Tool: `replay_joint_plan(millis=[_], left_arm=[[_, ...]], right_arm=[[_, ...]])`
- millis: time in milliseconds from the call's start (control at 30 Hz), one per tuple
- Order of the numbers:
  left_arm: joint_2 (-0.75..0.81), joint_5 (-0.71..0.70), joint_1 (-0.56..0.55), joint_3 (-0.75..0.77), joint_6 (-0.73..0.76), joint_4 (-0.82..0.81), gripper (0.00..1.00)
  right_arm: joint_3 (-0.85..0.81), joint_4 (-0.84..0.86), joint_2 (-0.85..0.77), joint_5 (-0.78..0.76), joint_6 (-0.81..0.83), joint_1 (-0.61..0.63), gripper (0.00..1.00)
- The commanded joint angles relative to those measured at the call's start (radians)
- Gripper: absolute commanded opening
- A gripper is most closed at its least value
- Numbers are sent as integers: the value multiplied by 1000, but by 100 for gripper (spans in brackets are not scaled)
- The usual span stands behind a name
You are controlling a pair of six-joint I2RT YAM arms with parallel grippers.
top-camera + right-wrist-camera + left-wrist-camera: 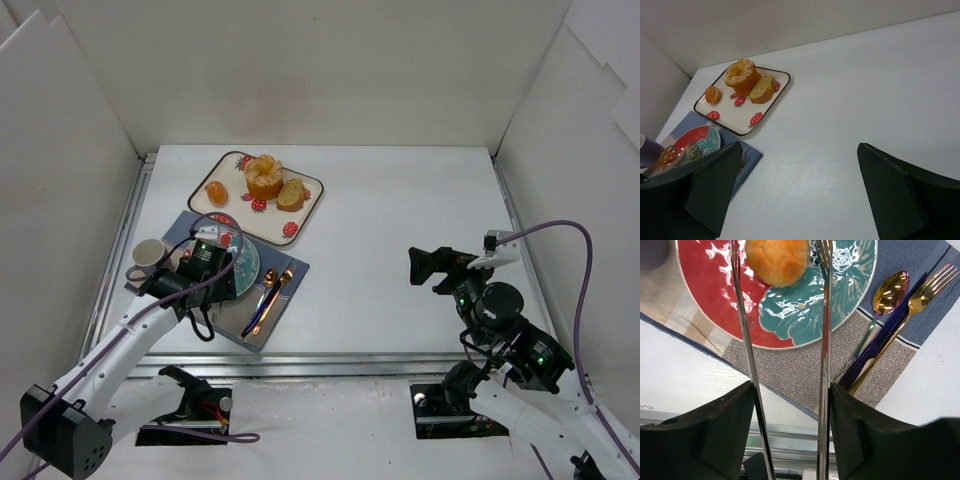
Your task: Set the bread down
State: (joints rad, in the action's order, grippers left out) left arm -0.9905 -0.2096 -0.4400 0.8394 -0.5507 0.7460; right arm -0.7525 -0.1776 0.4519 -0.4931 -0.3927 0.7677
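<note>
The bread (777,260), a small round golden-orange bun, lies on the red and teal plate (790,315). My left gripper (790,385) is shut on a pair of metal tongs (825,340). The tongs' blades stand apart on either side of the bun and do not touch it. In the top view the left gripper (205,262) hovers over the plate (246,268) and hides the bun. My right gripper (420,265) is open and empty above the bare table at the right; it also shows in the right wrist view (799,146).
The plate sits on a blue placemat (790,370) with a gold spoon (890,287), fork (927,287) and dark knife (880,345). A cup (148,253) stands to its left. Behind, a strawberry tray (235,208) holds an oval orange roll (216,192), a muffin (264,177) and a bread slice (291,194).
</note>
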Motion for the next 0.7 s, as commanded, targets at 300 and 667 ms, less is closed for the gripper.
replay_joint_plan(millis=[300, 667], left_arm=[[41, 11, -15, 196, 107, -25, 52], [-218, 151, -187, 375, 258, -279, 50]], right_arm=[[-5, 61, 8, -38, 0, 4, 98], [-1, 56, -25, -47, 0, 4, 98]])
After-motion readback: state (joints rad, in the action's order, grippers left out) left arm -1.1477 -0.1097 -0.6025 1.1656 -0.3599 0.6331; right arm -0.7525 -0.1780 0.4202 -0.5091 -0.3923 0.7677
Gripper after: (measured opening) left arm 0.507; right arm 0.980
